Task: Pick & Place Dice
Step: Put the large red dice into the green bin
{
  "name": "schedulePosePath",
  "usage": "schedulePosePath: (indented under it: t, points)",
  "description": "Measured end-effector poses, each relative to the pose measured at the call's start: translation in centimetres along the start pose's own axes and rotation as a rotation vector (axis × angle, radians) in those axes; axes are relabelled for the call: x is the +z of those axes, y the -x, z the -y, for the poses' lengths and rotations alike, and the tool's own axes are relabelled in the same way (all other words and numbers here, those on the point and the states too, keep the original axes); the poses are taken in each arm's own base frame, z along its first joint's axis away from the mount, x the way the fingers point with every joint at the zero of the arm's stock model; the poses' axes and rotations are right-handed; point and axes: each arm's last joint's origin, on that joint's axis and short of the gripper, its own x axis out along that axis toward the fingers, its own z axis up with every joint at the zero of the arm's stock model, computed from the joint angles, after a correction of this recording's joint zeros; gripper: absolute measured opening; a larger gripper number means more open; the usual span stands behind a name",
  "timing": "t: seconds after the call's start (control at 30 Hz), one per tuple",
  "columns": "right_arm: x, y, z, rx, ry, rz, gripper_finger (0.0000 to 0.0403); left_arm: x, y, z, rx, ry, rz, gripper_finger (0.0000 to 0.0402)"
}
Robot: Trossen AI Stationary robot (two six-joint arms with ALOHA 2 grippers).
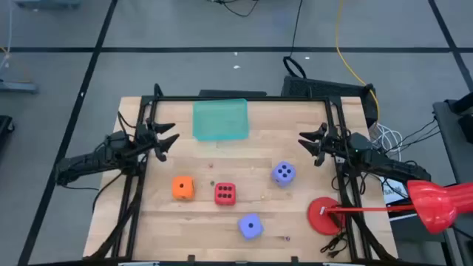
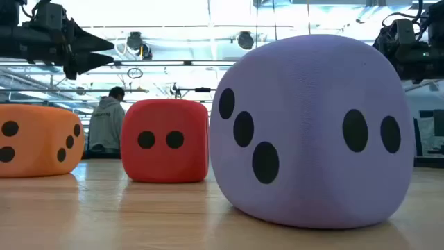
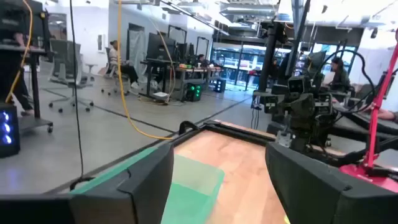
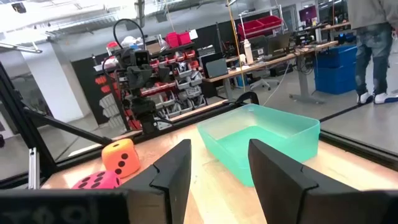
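With all 4 dice [image 1: 226,193] loose on the tabletop [image 1: 244,159], the released right end effector [image 1: 311,142] should descend straight over the nearest purple die [image 1: 283,173], while the left end effector [image 1: 164,137] waits released.

Two dark arms, each claw [image 3: 217,180] with broad, matte black wedge-shaped fingers

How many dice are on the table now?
4: the orange die left, the red die beside it, one purple die further right, another purple die nearest the front edge.
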Motion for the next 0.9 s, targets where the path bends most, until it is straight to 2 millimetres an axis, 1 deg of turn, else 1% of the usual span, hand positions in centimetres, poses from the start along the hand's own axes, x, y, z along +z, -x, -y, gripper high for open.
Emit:
schedulePosePath:
  t: [0.1,0.27,0.4,0.57,0.7,0.9]
  points:
    - [0.0,0.0,0.0,0.0,0.003,0.0,0.0153,-0.01,0.0,0.0,0.0,0.035,-0.001,0.0267]
    - [-0.01,0.0,0.0,-0.001,0.031,0.0,0.0153,-0.01,0.0,0.0,0.0,0.018,-0.002,0.0267]
    - [0.0,0.0,0.0,-0.001,0.032,0.0,0.0153,0.03,0.0,0.01,-0.002,0.04,0.003,0.0267]
    - [0.51,0.02,-0.15,0.014,0.029,0.053,0.0153,0.03,0.01,0.18,-0.059,0.039,-0.003,0.0267]
    - [0.64,0.02,-0.18,0.02,-0.039,0.065,0.0153,0.02,0.02,0.38,-0.129,0.11,-0.017,0.0267]
    - [0.63,0.02,-0.18,0.02,-0.048,0.065,0.0153,-0.17,0.03,0.4,-0.14,0.162,-0.042,0.0267]
